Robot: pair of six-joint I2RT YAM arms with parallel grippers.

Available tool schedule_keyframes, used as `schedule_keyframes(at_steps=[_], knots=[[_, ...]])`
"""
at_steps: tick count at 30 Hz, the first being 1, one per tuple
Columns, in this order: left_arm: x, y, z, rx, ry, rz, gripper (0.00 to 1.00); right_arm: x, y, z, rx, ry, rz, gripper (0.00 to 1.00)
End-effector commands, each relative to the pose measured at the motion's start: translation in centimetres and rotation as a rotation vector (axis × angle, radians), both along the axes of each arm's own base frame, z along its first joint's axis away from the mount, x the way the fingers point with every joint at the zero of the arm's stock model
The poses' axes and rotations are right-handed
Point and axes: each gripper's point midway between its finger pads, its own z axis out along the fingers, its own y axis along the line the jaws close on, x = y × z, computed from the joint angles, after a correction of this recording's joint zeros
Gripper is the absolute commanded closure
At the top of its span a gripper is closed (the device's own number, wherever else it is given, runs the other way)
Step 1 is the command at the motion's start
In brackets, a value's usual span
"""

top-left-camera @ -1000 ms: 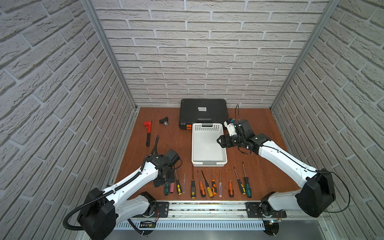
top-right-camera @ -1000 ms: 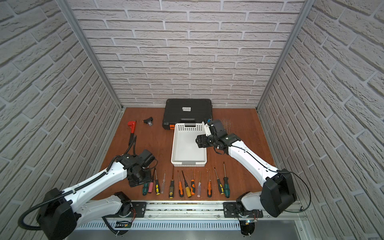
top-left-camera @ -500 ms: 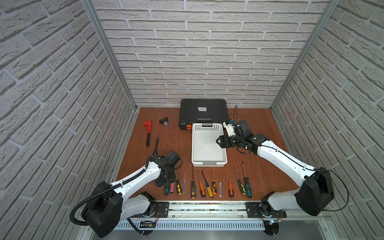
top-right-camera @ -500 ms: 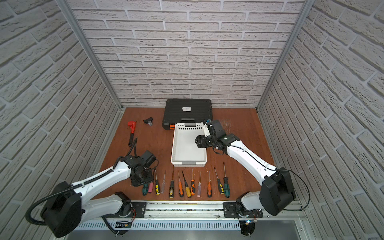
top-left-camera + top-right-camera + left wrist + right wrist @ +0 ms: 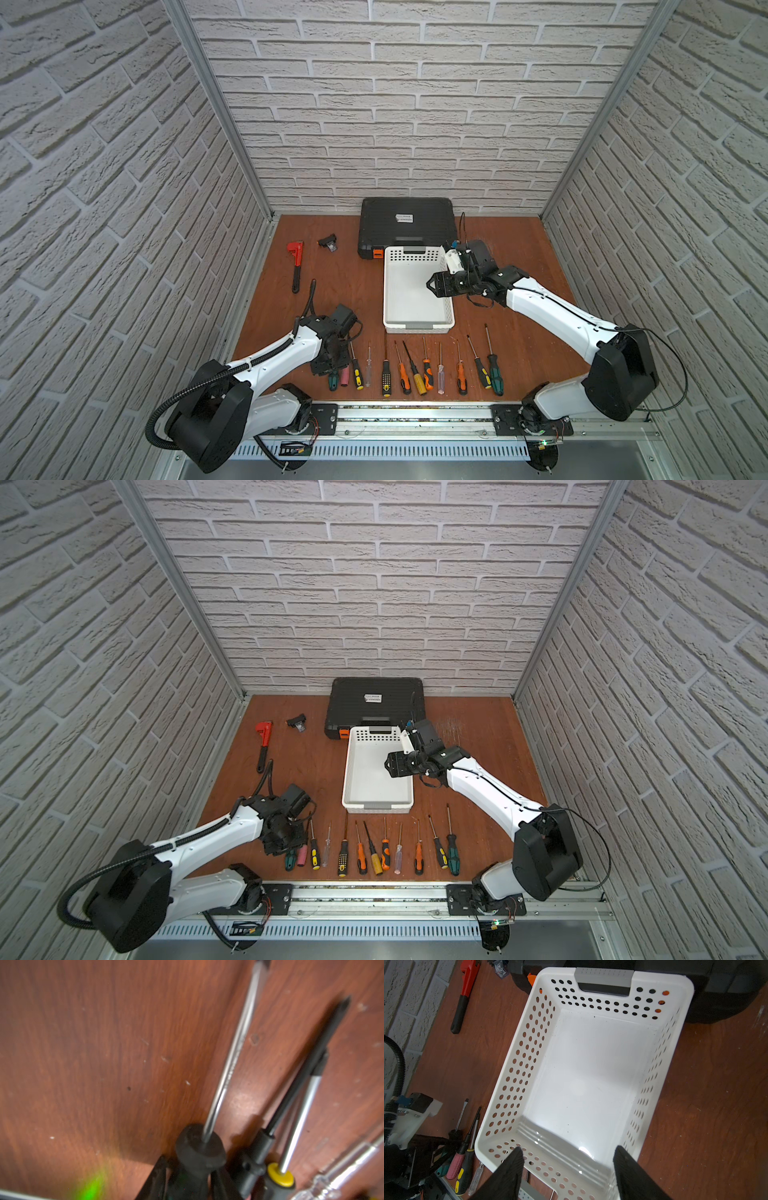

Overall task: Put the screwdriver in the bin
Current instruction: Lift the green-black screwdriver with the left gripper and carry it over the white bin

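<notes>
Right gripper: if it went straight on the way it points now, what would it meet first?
Most likely the bin's bare white floor: in the right wrist view the open right gripper aims down into it. Depth is unclear, so a wall might come first.

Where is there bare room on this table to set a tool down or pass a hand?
Free: the brown wooden table between the red pipe wrench and the white perforated plastic basket; also right of the basket, partly under the right arm. Crowded: the front row of screwdrivers, where the left gripper sits.
</notes>
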Motion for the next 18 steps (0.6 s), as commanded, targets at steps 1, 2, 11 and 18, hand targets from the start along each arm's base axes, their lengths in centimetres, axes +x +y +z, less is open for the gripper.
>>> schedule_keyframes(at_steps=[1, 2, 11, 18], knots=[[-0.8, 0.9, -0.9, 0.023, 0.013, 0.027, 0.73, 0.7, 1.1, 1.7, 0.041, -0.046, 0.013, 0.30], [-0.8, 0.9, -0.8, 0.021, 0.007, 0.030, 0.78, 0.7, 1.1, 1.8, 0.041, -0.046, 0.014, 0.30], [3.6, 2.3, 7.1, 0.074, -0.194, 0.028, 0.94, 0.5, 0.7, 3.0, 0.045, -0.088, 0.003, 0.30], [10.0, -4.1, 14.8, -0.155, -0.324, -0.102, 0.94, 0.9, 0.2, 4.2, 0.037, -0.128, -0.026, 0.31]])
